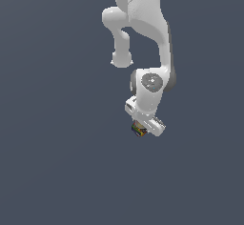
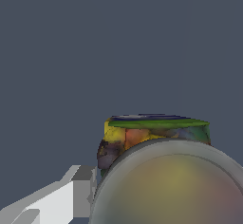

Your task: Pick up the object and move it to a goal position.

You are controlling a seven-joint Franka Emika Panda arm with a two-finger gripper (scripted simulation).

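Note:
The object (image 1: 138, 129) is a small multicoloured block that sits right under the white hand of my gripper (image 1: 144, 124) in the exterior view. In the wrist view it fills the lower part of the picture: the round brownish bowl-like top (image 2: 175, 185) is very close to the camera, with yellow, red, green and blue printed sides (image 2: 142, 135) behind it. One light grey finger (image 2: 71, 200) presses against the block's side. The other finger is hidden. The gripper looks shut on the object.
The white arm (image 1: 143, 24) reaches down from the top of the exterior view. Around it there is only a flat, uniform dark grey-blue surface (image 1: 57, 162). No goal marker shows.

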